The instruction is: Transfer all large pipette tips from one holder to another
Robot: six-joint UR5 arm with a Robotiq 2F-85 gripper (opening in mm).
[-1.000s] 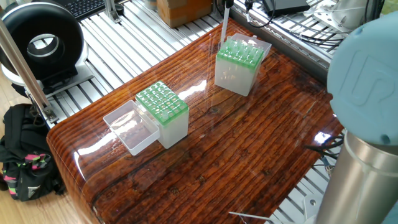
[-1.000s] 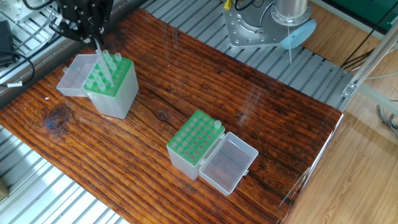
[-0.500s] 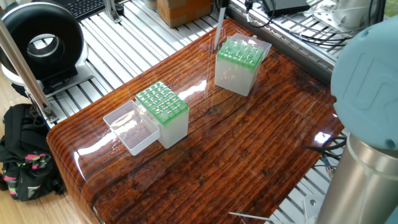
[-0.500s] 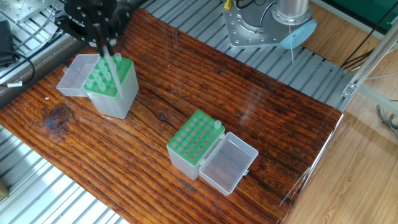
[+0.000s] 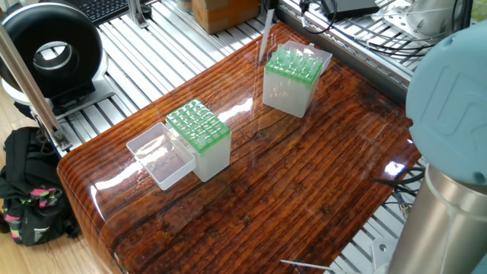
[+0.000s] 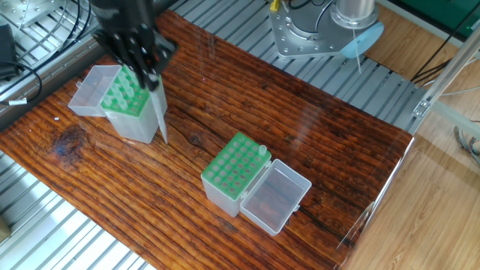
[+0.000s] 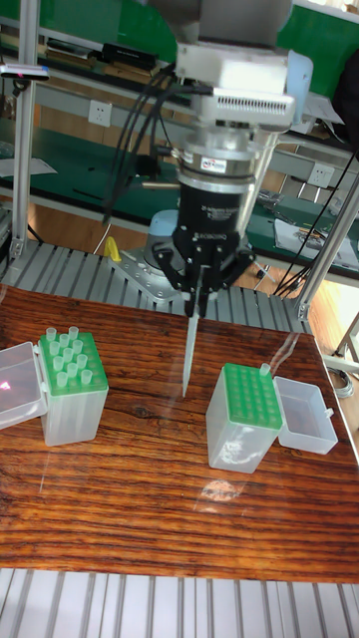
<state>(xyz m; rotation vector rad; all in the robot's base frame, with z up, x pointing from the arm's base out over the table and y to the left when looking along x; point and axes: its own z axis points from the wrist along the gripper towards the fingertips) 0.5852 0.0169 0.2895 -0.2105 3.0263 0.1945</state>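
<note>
My gripper (image 7: 200, 287) is shut on one large pipette tip (image 7: 189, 349), a slender translucent cone that hangs point down over the table between the two holders. The tip (image 6: 161, 114) hangs just beside the source holder (image 6: 132, 105). That holder (image 7: 72, 391) has a green grid with several tips standing in it. The other holder (image 7: 242, 411) has a green grid with one tip (image 7: 265, 370) at its far corner. In one fixed view only the held tip (image 5: 264, 44) shows, left of the source holder (image 5: 289, 76).
Each holder has a clear hinged lid lying open beside it (image 6: 276, 196) (image 6: 94, 88). The wooden table (image 6: 322, 142) is bordered by aluminium rails. The arm's base (image 6: 322, 30) stands at the far edge, and a black ring light (image 5: 49, 49) sits off the table.
The gripper has carried the tip sideways away from the source holder toward the other holder. Both holders have stayed put.
</note>
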